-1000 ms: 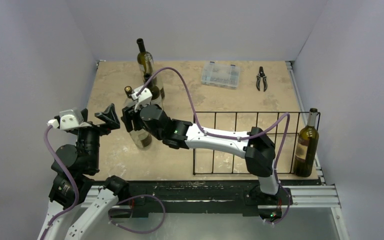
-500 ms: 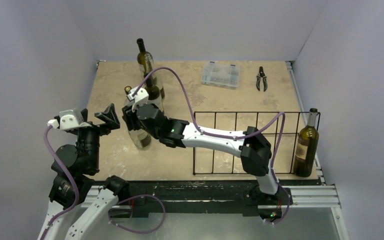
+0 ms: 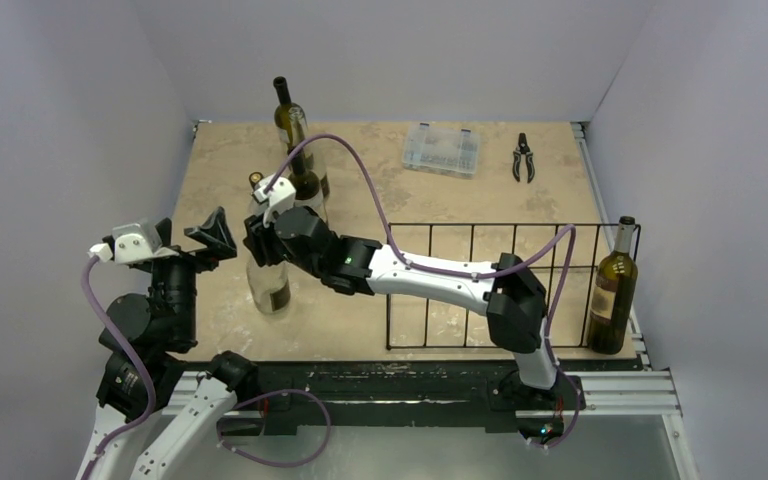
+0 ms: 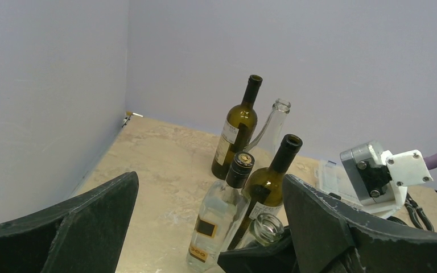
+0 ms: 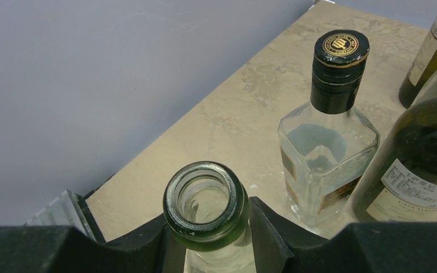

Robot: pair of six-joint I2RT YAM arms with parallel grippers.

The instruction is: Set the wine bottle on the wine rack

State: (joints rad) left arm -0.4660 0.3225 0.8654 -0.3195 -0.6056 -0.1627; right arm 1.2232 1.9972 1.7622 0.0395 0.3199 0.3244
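- Clear glass wine bottle (image 5: 205, 199) is in the right gripper (image 5: 207, 223). Its 2 black fingers (image 5: 287, 250) pinch the neck just under the lip, partly open, with nothing else in them.
- Neck grip makes sense to me: the body is wide and hemmed in by neighbours, so the neck is the 1 part this claw can span.
- Left gripper (image 4: 207, 187) is spread wide and empty, facing the bottle cluster from the left. I read it as standing clear of the lift.
- Top view places the bottle (image 3: 270, 285) on the left of the table. The wine rack (image 3: 450, 225) is front right and well apart, and the right arm reaches across over it.
- 1 dark bottle (image 3: 612, 290) lies at the rack's right end. I can't tell whether it is inside the last slot.
- Only the right wrist view shows finger contact; from the top view the wrist body hides it. No view tells me whether the base is off the table.
- Left wrist view adds the crowding: square capped bottle (image 4: 219, 219) just beside, with 2 dark green bottles (image 4: 236, 133) behind.
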